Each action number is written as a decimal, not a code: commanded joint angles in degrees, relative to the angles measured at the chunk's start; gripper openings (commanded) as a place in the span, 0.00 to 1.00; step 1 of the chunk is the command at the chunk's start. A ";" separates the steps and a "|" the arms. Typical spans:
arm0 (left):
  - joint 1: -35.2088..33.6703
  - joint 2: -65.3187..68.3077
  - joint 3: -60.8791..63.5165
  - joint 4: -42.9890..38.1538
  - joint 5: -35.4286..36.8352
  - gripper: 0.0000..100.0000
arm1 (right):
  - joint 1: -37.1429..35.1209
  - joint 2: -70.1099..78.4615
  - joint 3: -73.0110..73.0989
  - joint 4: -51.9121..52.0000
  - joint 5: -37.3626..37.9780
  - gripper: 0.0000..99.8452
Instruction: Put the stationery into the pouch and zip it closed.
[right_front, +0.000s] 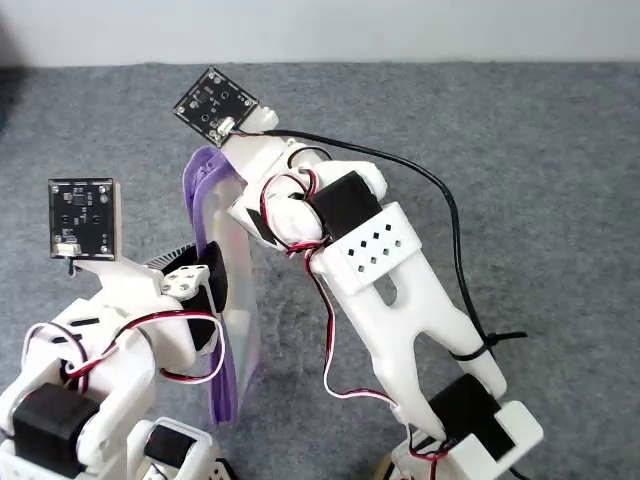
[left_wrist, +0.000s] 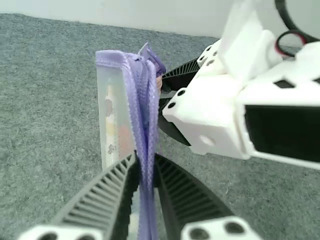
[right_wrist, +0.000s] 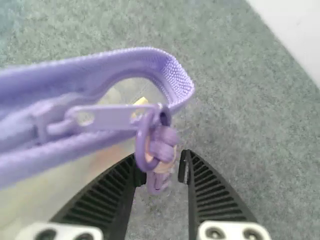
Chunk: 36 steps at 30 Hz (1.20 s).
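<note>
Grey, felt-like worktop (right_front: 560, 150) stretches to a pale wall (right_front: 400, 30) at the far edge. A clear pouch (right_front: 232, 300) with purple trim is held up in the air at the centre, running from near to far between two white robot arms, zip edge uppermost.

Around the middle of the pouch's length, the left hand (left_wrist: 145, 167) is pressed together on the purple zip band, one ribbed black finger flat against each side. Through the clear wall, the stationery (left_wrist: 111, 115) shows inside as pale, patterned shapes that cannot be told apart.

At the far end of the pouch is the right hand (right_wrist: 162, 157). Its two black fingers are slightly spread. The purple zip slider (right_wrist: 50, 122) sits close to this far end of the zip, with its flat pull tab (right_wrist: 110, 117) pointing toward the corner. A small knotted cord tag (right_wrist: 157, 150) hangs from the tab's ring, down between the right hand's fingers. The tag touches one finger, and a thin gap separates it from the other. Seen from above, the right arm reaches in from the near right.
</note>
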 joint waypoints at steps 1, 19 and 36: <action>0.35 -0.97 -0.66 -0.44 0.26 0.01 | -0.75 -0.22 -1.05 -1.36 0.97 0.14; 0.62 -1.14 2.24 -2.46 0.26 0.01 | -4.00 0.04 -1.05 -6.73 4.31 0.25; 0.62 -1.14 2.33 -2.29 0.26 0.01 | -8.84 0.13 -0.79 -6.46 8.79 0.22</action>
